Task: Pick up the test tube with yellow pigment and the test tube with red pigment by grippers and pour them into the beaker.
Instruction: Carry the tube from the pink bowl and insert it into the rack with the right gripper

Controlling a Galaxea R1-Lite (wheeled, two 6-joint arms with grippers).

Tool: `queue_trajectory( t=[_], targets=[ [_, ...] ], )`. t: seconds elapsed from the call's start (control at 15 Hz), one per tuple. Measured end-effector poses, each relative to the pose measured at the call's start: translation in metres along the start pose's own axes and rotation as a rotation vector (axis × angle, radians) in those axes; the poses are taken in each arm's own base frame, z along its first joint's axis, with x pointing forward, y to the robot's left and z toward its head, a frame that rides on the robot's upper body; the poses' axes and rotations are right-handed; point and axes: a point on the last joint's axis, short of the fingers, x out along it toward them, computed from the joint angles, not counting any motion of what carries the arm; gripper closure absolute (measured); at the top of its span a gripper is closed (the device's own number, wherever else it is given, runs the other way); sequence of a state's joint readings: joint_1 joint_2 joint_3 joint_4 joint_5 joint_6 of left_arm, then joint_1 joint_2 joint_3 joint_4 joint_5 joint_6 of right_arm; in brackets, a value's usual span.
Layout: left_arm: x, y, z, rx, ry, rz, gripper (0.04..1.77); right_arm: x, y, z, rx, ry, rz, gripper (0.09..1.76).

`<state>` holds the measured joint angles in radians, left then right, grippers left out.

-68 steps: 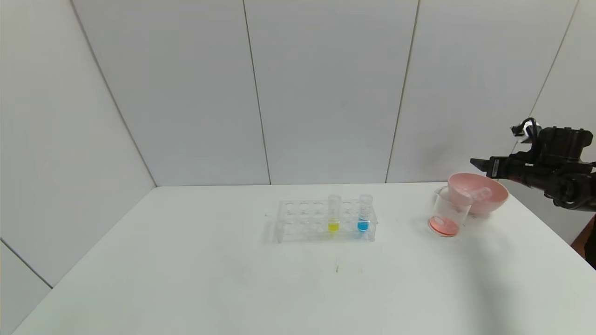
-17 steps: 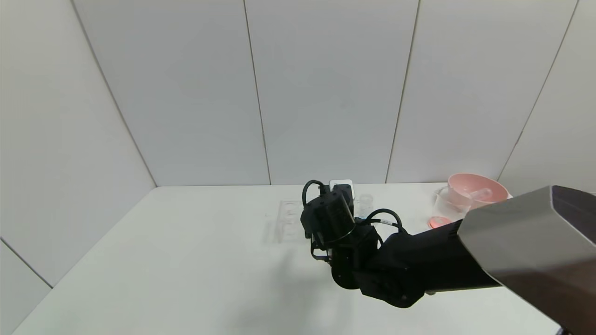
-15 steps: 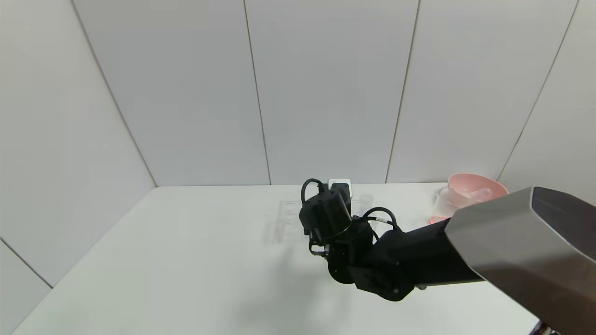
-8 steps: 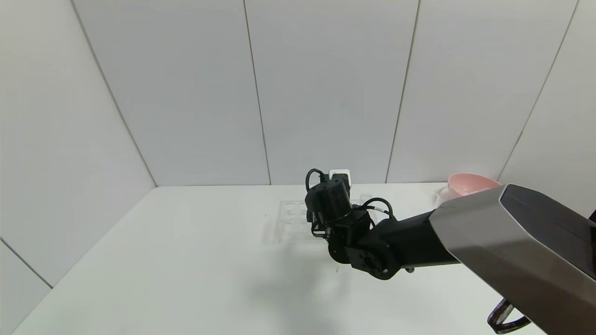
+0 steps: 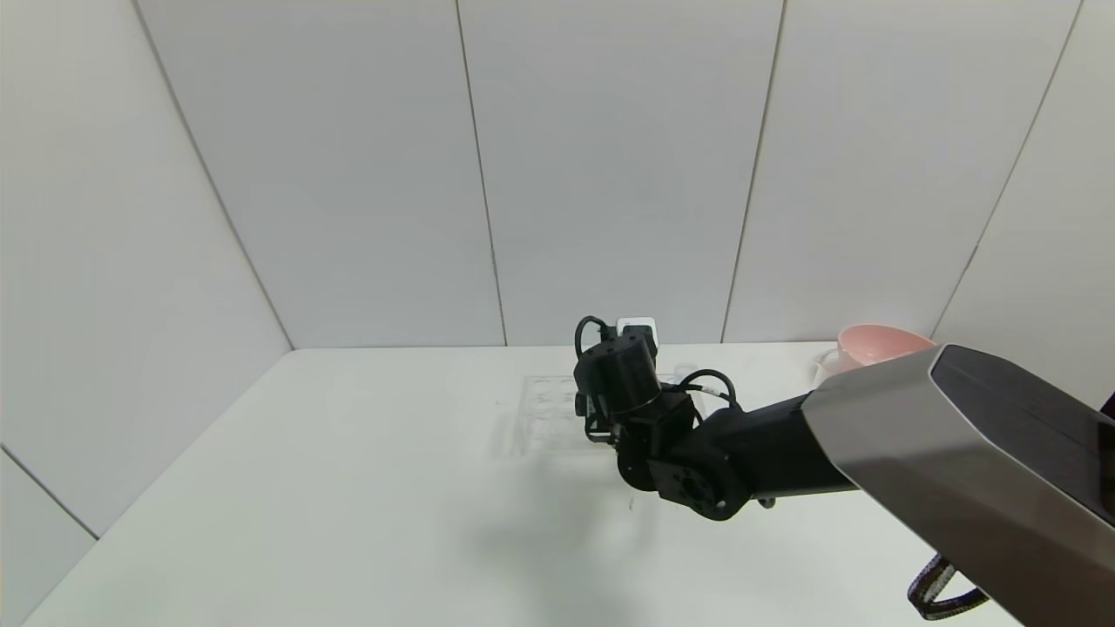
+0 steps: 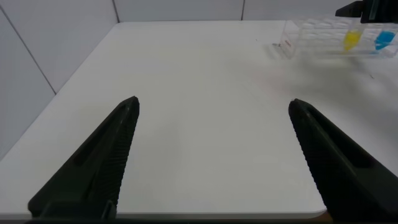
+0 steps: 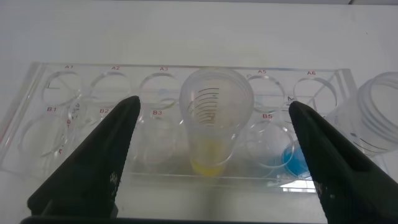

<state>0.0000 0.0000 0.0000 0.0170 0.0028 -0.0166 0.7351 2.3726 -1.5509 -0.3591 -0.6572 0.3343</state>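
Observation:
The test tube with yellow pigment (image 7: 216, 118) stands upright in a clear rack (image 7: 56, 130), a little yellow liquid at its base. My right gripper (image 7: 212, 102) is open, one finger on each side of this tube and apart from it. In the head view the right wrist (image 5: 623, 383) hides the tube and covers the right part of the rack (image 5: 544, 409). The left wrist view shows the yellow liquid (image 6: 352, 40) far off. My left gripper (image 6: 212, 104) is open and empty over bare table. The test tube with red pigment is out of view. The beaker is hidden behind my right arm.
A tube with blue liquid (image 7: 380, 115) stands in the rack next to the yellow one. A pink bowl (image 5: 874, 341) sits at the table's far right, partly behind my right arm (image 5: 871, 453). White walls close the back and sides.
My right arm has swung from the pink bowl at the right across to the rack. Over the last second its wrist has stayed almost still over the rack.

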Motion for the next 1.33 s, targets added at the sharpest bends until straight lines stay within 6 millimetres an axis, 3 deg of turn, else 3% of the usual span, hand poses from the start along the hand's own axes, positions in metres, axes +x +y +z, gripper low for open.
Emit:
queue_trajectory(
  t=[0.47, 0.67, 0.93, 1.0, 1.33],
  targets=[
    [0.0, 0.0, 0.0, 0.0, 0.0, 0.0, 0.09, 0.0004, -0.0002, -0.0021, -0.003, 0.003, -0.002, 0.14],
    [0.0, 0.0, 0.0, 0.0, 0.0, 0.0, 0.09, 0.0004, 0.0, -0.0024, -0.004, 0.004, -0.001, 0.65],
    [0.0, 0.0, 0.0, 0.0, 0.0, 0.0, 0.09, -0.0003, 0.0009, -0.0027, -0.005, 0.004, 0.001, 1.09],
    [0.0, 0.0, 0.0, 0.0, 0.0, 0.0, 0.09, -0.0005, 0.0009, -0.0031, -0.005, 0.005, 0.001, 1.35],
    [0.0, 0.0, 0.0, 0.0, 0.0, 0.0, 0.09, -0.0005, 0.0006, -0.0039, -0.007, 0.007, 0.001, 1.35]
  ],
)
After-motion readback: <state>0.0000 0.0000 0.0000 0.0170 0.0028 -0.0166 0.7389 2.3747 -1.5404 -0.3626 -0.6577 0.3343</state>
